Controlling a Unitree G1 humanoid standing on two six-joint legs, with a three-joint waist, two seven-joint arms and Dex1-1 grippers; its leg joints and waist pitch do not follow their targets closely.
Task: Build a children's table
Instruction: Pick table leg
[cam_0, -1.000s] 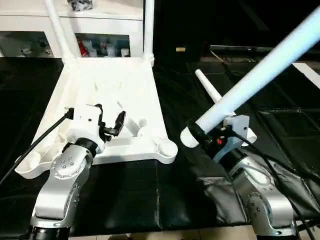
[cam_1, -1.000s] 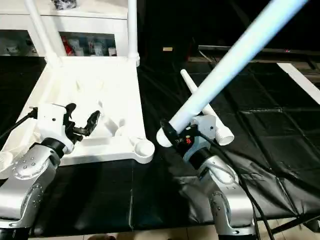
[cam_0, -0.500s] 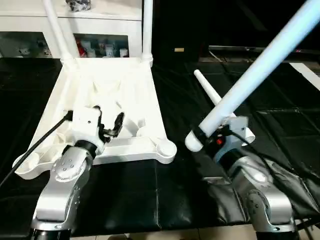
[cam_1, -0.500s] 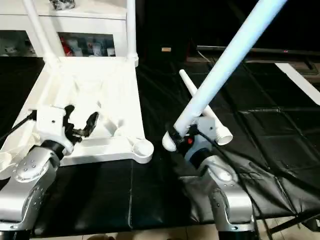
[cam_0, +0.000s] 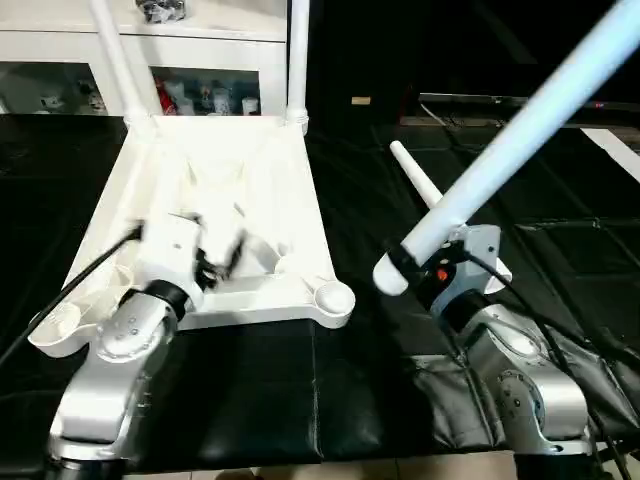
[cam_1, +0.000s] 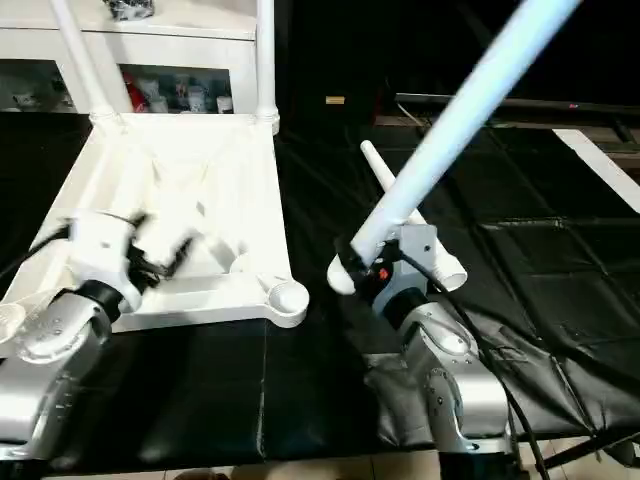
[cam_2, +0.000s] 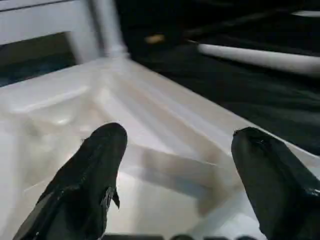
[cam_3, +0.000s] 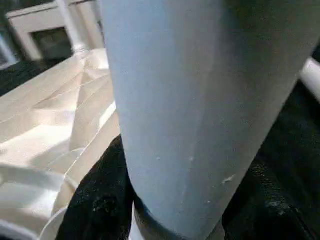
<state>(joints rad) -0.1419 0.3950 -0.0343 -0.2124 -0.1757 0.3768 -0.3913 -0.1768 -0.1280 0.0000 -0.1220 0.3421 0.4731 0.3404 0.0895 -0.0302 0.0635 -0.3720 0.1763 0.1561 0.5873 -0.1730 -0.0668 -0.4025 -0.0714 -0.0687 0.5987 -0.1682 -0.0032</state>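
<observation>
Tabletop (cam_0: 250, 180) lay upside down on the black cloth (cam_0: 300, 390), ribbed underside up, at about ten o'clock in the head view. Two legs stood upright in its far corner sockets: one leg (cam_0: 115, 55) at the far left corner, another leg (cam_0: 297, 60) at the far right corner. The near right socket (cam_0: 330, 297) sat empty and round at the corner closest to the robot, and the near left socket (cam_0: 55, 322) was empty too.

The left gripper (cam_2: 175, 150) hovered over the near part of the tabletop's underside, its two black fingers (cam_2: 95, 165) spread wide apart with nothing between them. In the head view this gripper looked smeared, at about nine o'clock.

The right gripper (cam_0: 425, 268) was clamped around the lower end of a third leg (cam_0: 520, 130), holding it tilted, with the long tube running up toward two o'clock and out of the picture. Its rounded lower end (cam_0: 388, 275) hung just beside the tabletop's near right corner, apart from the socket, over the cloth. In the right wrist view the tube (cam_3: 200, 110) rose thick from between the fingers, with the tabletop beyond it.

A fourth leg (cam_0: 425, 195) lay flat on the cloth behind the right gripper, its narrow end pointing toward eleven o'clock. A white cabinet (cam_0: 200, 50) stood past the tabletop between ten and eleven o'clock.
</observation>
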